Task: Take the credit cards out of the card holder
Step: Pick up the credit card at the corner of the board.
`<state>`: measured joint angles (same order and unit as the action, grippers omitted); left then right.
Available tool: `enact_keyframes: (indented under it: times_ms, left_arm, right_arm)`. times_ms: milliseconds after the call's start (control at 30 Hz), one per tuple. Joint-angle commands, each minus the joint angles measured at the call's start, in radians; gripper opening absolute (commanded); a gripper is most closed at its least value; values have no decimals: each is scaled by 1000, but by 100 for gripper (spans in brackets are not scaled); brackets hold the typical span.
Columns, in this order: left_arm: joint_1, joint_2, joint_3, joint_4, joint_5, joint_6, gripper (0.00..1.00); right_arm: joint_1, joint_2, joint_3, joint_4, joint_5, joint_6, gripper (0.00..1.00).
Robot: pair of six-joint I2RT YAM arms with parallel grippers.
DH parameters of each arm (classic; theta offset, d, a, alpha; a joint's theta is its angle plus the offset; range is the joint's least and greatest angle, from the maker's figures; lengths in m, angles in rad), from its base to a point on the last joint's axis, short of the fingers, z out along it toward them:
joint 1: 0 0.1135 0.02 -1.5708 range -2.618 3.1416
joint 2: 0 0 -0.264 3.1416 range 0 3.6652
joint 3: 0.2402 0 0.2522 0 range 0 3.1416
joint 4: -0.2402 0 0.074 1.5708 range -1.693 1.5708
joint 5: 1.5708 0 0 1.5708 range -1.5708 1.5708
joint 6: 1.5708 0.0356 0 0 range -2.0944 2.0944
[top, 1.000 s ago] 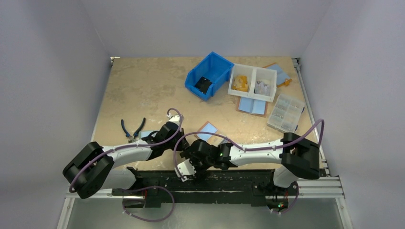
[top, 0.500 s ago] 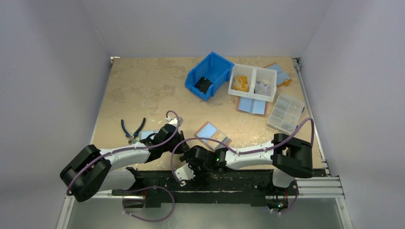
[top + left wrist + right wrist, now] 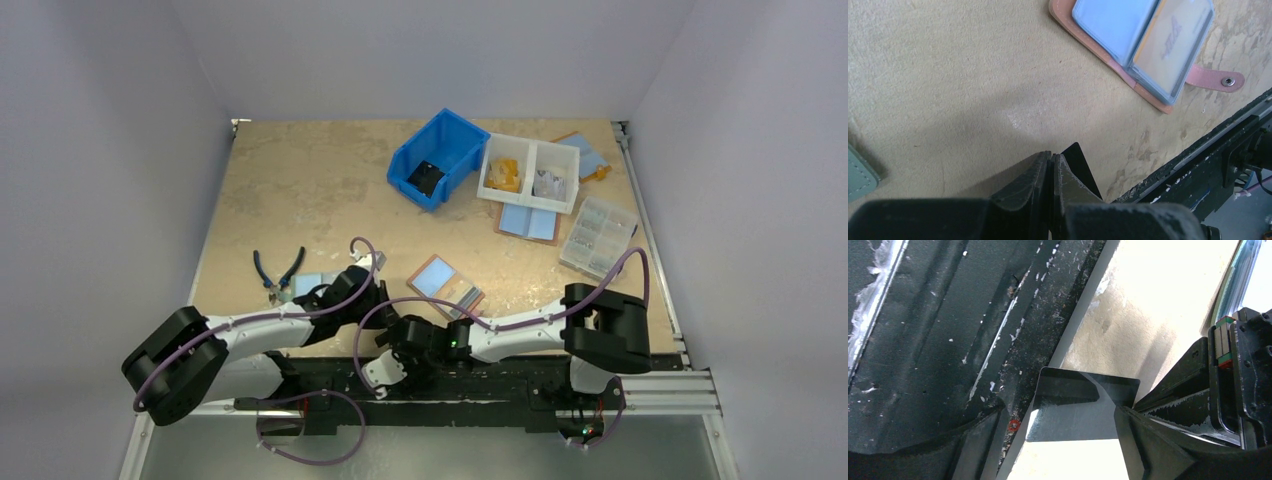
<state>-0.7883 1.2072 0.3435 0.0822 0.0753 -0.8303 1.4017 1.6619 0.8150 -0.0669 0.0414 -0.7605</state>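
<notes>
The card holder [image 3: 445, 282] lies open on the table, salmon-brown with light-blue lining; in the left wrist view it [image 3: 1143, 40] shows clear sleeves and its snap tab [image 3: 1215, 79]. My left gripper [image 3: 378, 305] [image 3: 1052, 155] is shut on a black credit card [image 3: 1079, 167], held near the table's front edge. My right gripper [image 3: 392, 338] [image 3: 1058, 415] stands open with its jaws on either side of that same card [image 3: 1078, 405]; a gap shows at its left finger [image 3: 983, 440].
A black rail [image 3: 450, 385] runs along the near table edge under the grippers. Pliers [image 3: 277, 270] and a pale green item [image 3: 312, 283] lie left. A blue bin [image 3: 438, 158], white divided tray [image 3: 530, 172], blue-lined folder [image 3: 528, 220] and clear parts box [image 3: 598, 235] stand behind.
My right arm has moved down, uncovering more of the card holder, and its jaws have narrowed a little. The left gripper stays shut on the black card.
</notes>
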Motion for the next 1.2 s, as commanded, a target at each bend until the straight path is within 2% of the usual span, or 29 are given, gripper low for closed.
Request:
enact_keyframes:
  times_ms: [0, 133, 300, 400, 600, 867, 1167]
  left_arm:
    - [-8, -34, -19, -10, -5, -34, 1]
    - [-7, -61, -21, -18, -19, -49, 1]
    - [-8, -121, -1, -75, -60, -60, 3]
    - [-8, -174, 26, -146, -100, -60, 5]
    - [-7, -283, 94, -276, -181, -43, 7]
    - [-6, -375, 159, -391, -258, -29, 8]
    - [-6, -450, 193, -458, -333, -23, 8]
  right_arm:
    - [16, 21, -3, 28, 36, 2, 83]
    - [16, 31, 4, 16, 43, 6, 71]
    - [16, 29, 20, -11, 40, 13, 44]
    - [16, 18, 30, -27, 35, 19, 36]
    - [16, -24, 48, -42, 8, 26, 28]
    - [2, -82, 68, -74, -26, 36, 24]
    - [-87, -158, 73, -74, -36, 48, 14]
